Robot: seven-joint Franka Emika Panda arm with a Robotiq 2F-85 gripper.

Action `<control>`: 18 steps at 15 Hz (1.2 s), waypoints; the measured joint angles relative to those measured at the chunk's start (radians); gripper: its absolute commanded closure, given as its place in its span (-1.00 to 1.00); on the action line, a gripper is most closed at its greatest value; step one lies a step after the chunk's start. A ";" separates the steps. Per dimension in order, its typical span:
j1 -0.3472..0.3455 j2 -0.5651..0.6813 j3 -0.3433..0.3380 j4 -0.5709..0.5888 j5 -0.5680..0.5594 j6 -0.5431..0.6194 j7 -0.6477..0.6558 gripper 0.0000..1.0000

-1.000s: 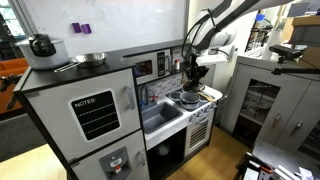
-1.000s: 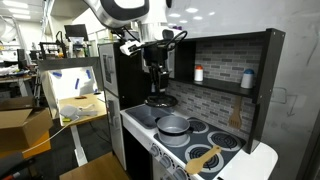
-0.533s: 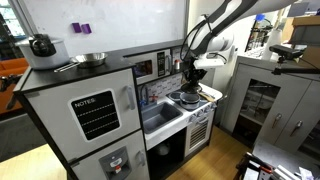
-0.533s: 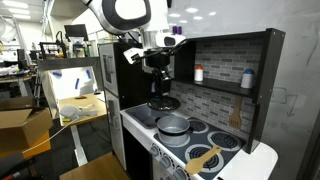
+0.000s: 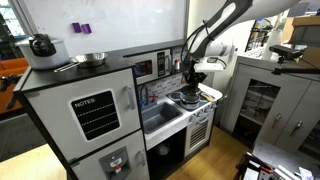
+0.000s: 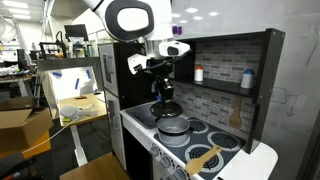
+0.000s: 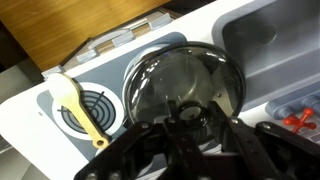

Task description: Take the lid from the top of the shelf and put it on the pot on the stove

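While the pot (image 6: 173, 126) sits on the stove (image 6: 222, 138), the gripper (image 6: 163, 99), closed on the lid (image 6: 164, 108), holds it just above, lower and nearer than a second ago.

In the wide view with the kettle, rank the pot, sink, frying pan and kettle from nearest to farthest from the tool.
The tool holds the lid over the stove.
1. Pot, just below the tool on the stove.
2. Sink, beside the stove.
3. Frying pan, on top of the fridge.
4. Kettle, at that top's far corner.
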 measured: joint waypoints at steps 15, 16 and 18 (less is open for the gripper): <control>-0.027 0.085 0.000 0.030 0.061 0.050 -0.042 0.83; -0.027 0.092 0.001 0.038 0.061 0.050 -0.044 0.83; -0.027 0.109 0.002 0.056 0.061 0.050 -0.049 0.83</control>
